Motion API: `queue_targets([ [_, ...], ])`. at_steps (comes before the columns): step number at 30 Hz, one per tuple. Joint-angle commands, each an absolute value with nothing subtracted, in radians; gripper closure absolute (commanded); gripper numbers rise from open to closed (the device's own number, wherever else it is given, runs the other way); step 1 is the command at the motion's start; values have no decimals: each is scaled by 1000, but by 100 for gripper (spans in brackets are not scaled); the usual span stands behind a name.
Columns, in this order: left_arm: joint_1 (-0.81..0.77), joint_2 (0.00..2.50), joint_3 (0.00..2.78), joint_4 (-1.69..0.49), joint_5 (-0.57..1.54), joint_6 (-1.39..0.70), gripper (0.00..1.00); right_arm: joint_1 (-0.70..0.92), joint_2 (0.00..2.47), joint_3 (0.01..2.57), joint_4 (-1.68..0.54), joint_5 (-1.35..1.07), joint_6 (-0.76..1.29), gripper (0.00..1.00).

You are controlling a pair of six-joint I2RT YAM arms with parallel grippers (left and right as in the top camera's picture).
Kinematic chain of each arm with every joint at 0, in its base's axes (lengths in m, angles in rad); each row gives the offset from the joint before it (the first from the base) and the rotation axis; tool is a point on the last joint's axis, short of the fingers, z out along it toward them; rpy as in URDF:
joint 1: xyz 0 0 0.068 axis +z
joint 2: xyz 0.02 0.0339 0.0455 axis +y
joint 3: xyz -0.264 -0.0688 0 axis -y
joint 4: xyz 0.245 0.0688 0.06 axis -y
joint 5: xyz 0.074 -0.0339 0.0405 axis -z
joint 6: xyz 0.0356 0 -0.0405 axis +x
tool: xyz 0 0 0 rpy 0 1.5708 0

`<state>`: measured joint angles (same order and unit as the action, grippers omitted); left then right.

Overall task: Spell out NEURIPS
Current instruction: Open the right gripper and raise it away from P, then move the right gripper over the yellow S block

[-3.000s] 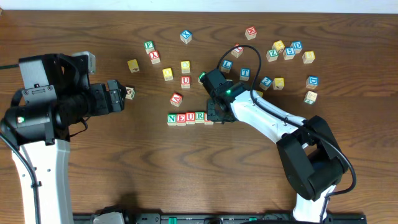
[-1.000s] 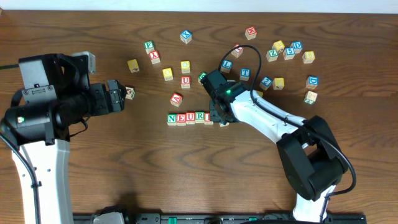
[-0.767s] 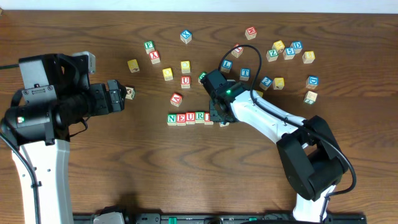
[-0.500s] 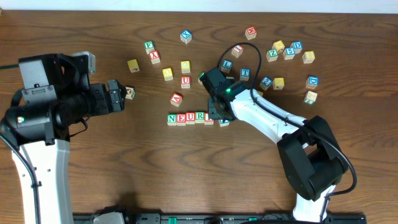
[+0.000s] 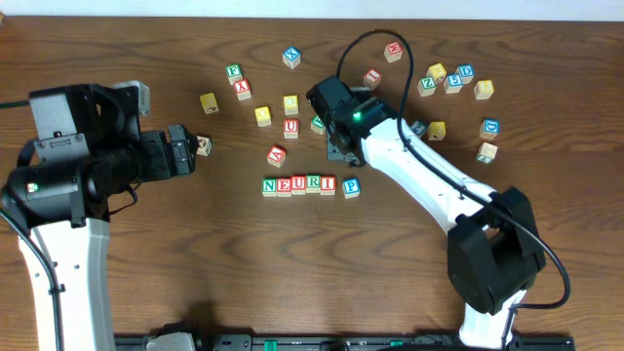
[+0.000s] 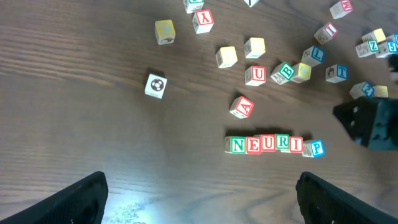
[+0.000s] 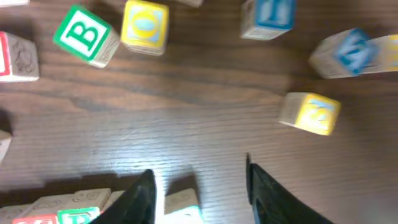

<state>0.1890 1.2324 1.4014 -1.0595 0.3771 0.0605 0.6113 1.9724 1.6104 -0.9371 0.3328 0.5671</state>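
Note:
Wooden cubes N, E, U, R, I [image 5: 295,184] stand in a tight row at mid-table, the same row [image 6: 266,144] showing in the left wrist view. The blue P cube [image 5: 351,187] sits at the row's right end, slightly turned, with a small gap. My right gripper [image 5: 338,152] hovers just behind it, open; in its wrist view the P cube [image 7: 180,208] lies free between the spread fingers [image 7: 142,198]. My left gripper [image 5: 190,149] stays at the left, wide open and empty [image 6: 199,199]. I cannot make out the S cube among several yellow cubes.
Loose cubes lie behind the row: a red A [image 5: 277,155], a spare red U [image 5: 291,128], a green B [image 5: 318,123], yellow ones [image 5: 263,115]. A cluster sits at the back right [image 5: 453,80]. A picture cube [image 5: 203,145] lies by the left fingertips.
The right gripper has opened, left the P cube at the row's right end, and drawn back away from the row. The left arm has not moved.

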Motion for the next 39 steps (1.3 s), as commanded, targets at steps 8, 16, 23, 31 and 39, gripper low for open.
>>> queue_targets([
  [8, 193, 1228, 1417, -1061, 384, 71, 5, 563, 1975, 1674, -1029, 465, 887, 51],
  [16, 193, 1228, 1417, -1061, 384, 71, 5, 531, 1975, 1674, -1114, 465, 1380, 47],
  [23, 193, 1228, 1417, -1061, 384, 71, 5, 525, 1975, 1673, -1067, 432, 1787, 19],
  [31, 193, 1228, 1417, -1061, 384, 71, 5, 484, 1981, 1633, -1050, 495, 1900, 12],
  [39, 193, 1228, 1417, -1061, 384, 71, 5, 398, 1982, 1501, -961, 371, 1945, 16],
])
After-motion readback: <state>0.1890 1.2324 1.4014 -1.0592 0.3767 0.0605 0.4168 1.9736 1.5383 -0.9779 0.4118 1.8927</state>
